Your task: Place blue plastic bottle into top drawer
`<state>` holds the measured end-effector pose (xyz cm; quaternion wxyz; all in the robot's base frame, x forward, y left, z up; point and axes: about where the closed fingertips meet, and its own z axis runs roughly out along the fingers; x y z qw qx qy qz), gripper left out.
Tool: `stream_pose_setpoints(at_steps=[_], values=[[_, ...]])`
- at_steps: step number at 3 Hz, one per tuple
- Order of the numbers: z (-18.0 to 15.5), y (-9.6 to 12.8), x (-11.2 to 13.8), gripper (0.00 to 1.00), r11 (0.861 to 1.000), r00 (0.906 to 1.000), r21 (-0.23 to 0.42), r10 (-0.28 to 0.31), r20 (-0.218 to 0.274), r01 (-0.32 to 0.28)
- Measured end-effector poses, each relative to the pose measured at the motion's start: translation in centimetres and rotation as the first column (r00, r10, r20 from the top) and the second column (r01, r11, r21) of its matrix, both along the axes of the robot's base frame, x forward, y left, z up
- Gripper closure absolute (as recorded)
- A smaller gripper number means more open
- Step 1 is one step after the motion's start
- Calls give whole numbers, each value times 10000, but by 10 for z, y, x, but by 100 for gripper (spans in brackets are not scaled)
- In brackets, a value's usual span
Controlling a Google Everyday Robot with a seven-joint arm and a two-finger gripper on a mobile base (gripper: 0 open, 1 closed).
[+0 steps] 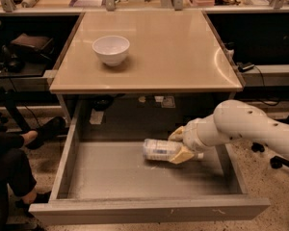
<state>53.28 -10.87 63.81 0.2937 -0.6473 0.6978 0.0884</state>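
1. The bowl [111, 49] sits on the worktop [183, 57], toward its left side.
2. The top drawer [149, 211] stands pulled out below and before the worktop.
3. The plastic bottle [159, 149] lies sideways inside the drawer, right of centre, toward the back.
4. The tool [179, 145] reaches in from the right, clasping the bottle's right end.

One camera sits high in front of the table [183, 57], angled down at mid range, framing the whole tabletop and the open top drawer [111, 177]. My gripper [178, 145] shows right of centre, clamped on the blue plastic bottle [159, 149] within the drawer's right half.
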Motion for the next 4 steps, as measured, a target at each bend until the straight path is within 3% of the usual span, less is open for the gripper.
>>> stream_pose_setpoints(at_steps=[1, 4], values=[[-1, 3, 2, 81, 10000, 10000, -13, 37, 37, -37], [-1, 3, 2, 11, 10000, 10000, -13, 38, 36, -38]])
